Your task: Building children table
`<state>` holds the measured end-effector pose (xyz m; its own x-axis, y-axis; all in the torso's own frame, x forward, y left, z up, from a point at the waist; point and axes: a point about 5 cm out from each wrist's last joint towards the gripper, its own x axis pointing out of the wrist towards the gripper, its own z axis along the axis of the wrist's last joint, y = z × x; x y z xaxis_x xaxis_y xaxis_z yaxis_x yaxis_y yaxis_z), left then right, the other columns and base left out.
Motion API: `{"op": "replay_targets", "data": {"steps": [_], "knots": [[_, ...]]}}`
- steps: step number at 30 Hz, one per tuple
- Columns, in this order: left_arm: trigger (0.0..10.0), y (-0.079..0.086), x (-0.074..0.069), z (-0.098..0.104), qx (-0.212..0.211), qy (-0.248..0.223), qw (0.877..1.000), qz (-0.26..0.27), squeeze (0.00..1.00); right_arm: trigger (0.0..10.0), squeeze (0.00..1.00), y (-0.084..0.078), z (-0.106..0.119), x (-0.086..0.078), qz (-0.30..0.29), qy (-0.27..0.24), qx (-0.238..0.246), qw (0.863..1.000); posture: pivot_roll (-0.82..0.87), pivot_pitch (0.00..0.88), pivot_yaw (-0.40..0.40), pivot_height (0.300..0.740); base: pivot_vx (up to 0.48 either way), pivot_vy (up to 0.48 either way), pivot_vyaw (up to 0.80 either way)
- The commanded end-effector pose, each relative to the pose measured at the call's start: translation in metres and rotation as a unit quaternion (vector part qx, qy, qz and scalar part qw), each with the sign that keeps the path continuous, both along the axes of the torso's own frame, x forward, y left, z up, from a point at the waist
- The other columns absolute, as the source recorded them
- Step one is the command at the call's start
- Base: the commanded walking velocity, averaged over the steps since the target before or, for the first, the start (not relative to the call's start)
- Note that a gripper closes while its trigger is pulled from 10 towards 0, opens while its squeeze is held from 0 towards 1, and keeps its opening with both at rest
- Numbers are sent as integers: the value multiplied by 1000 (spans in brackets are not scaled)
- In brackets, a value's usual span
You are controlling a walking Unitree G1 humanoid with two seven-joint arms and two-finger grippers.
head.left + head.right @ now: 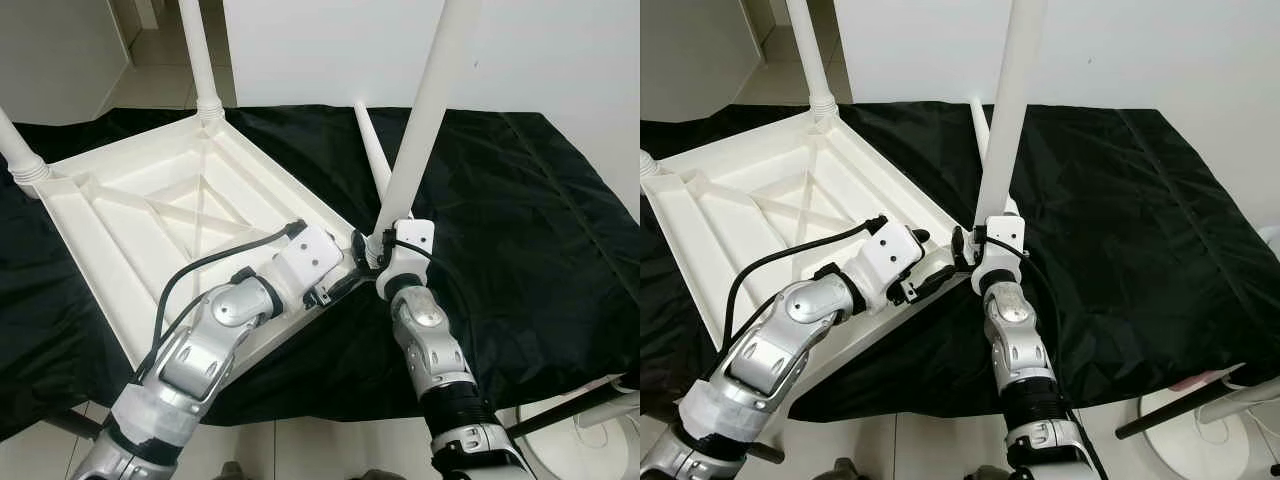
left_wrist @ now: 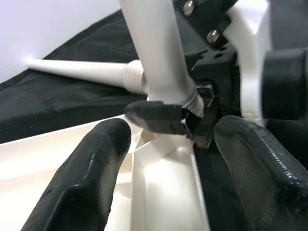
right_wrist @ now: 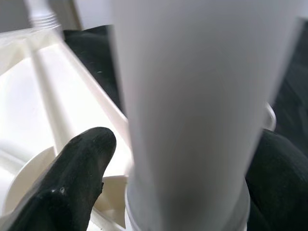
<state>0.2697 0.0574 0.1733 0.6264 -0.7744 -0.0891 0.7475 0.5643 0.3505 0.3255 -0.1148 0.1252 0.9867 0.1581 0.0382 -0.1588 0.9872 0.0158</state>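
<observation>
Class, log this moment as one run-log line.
right pincer: open around table leg at tabletop corner | left pincer: open, alongside | spare leg: on cloth

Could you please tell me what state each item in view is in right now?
Tabletop: upside down on the black cloth.
Two far legs: fitted, upright.
Third leg: upright at the near corner, not held.
Spare leg: lying loose on the cloth.
Right hand: open around the third leg.
Left hand: open at the near corner.
</observation>
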Motion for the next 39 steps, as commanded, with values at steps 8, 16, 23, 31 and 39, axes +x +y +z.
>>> {"op": "replay_targets", "data": {"steps": [8, 16, 23, 31, 39], "knots": [[10000, 0, -8, -2, 2, 40, 997, -59, 0, 10000, 0, -7, 7, 2, 105, -21, -40, 993, -5, 0, -8, 740, 0, 0, 0], [10000, 0, -2, 1, 5, 31, 998, -54, 0, 10000, 0, -13, 7, 14, 158, -29, -115, 980, -3, 0, -4, 740, 0, 0, 0], [10000, 2, 4, 4, 16, 22, 999, -42, 0, 10000, 0, -16, 10, 29, 197, -22, -160, 967, 0, 0, 3, 740, 0, 0, 0], [10000, 2, 4, 6, 16, 21, 999, -39, 0, 9686, 0, -21, 9, 38, 205, -10, -170, 964, 5, 0, 9, 740, 0, 0, 0], [10000, 2, 4, 6, 18, 22, 999, -40, 0, 941, 0, -24, 8, 40, 209, -4, -172, 963, 6, 0, 13, 740, 0, 0, 0]]}}
